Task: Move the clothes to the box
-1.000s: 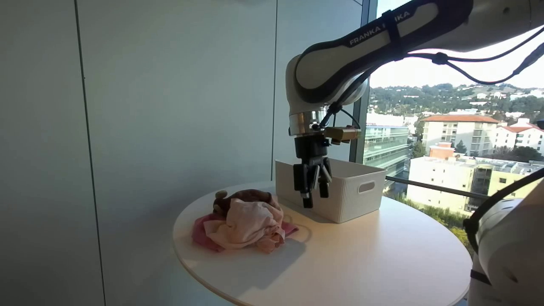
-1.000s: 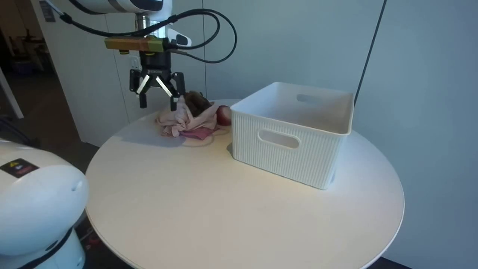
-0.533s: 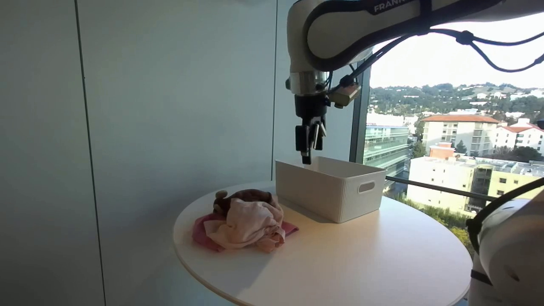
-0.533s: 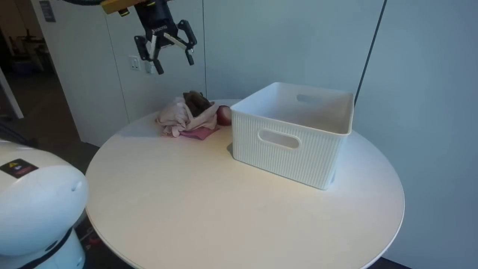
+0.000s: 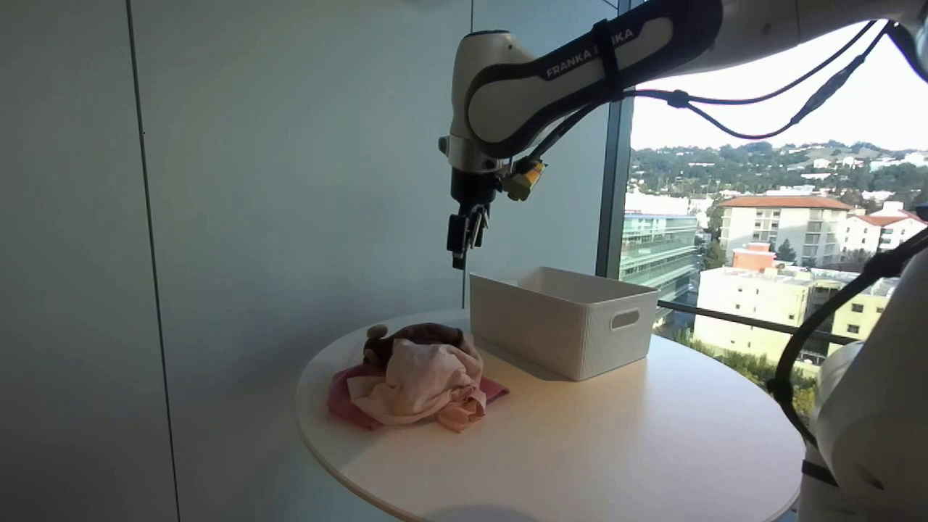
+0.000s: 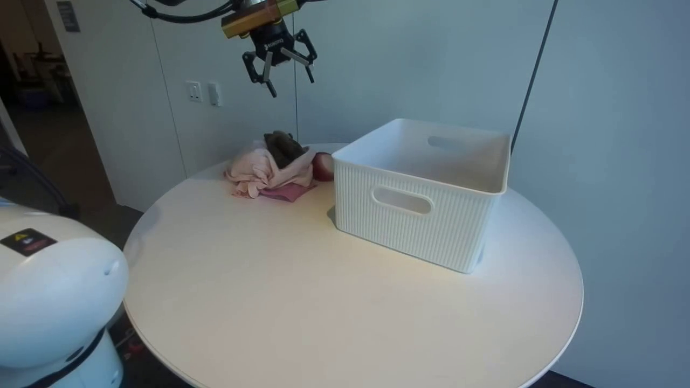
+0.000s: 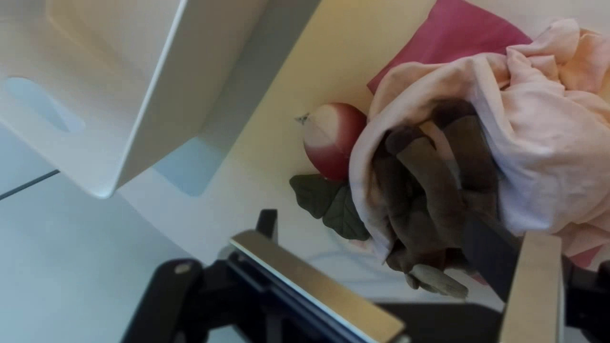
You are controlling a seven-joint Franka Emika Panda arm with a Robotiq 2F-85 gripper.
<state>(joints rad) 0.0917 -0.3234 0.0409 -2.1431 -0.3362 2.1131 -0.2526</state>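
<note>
A crumpled pale pink cloth [image 5: 428, 380] lies on the round table, with a dark pink cloth [image 5: 351, 399] partly under it. They also show in the wrist view, the pale one [image 7: 548, 138] at right and the dark pink one [image 7: 452, 33] at top. A brown bundled item [image 7: 424, 190] with finger-like parts sits in the pale cloth's folds. The white box [image 6: 399, 231] stands beside the pile, its open top up; no contents show in its visible interior. My gripper [image 6: 292, 88] is open and empty, tilted, high above the pile's box side; its fingers spread wide in the wrist view [image 7: 379, 238].
A red and white round object [image 7: 333, 140] with dark green leaves [image 7: 333, 205] lies between the pile and the box. A wall [image 5: 304, 181] stands behind the table [image 6: 280, 302]. A window is beyond the box in an exterior view.
My gripper has risen from beside the box's rim, tilted, and then moved back toward the wall above the far part of the table. It stays open. The clothes and box have not moved.
</note>
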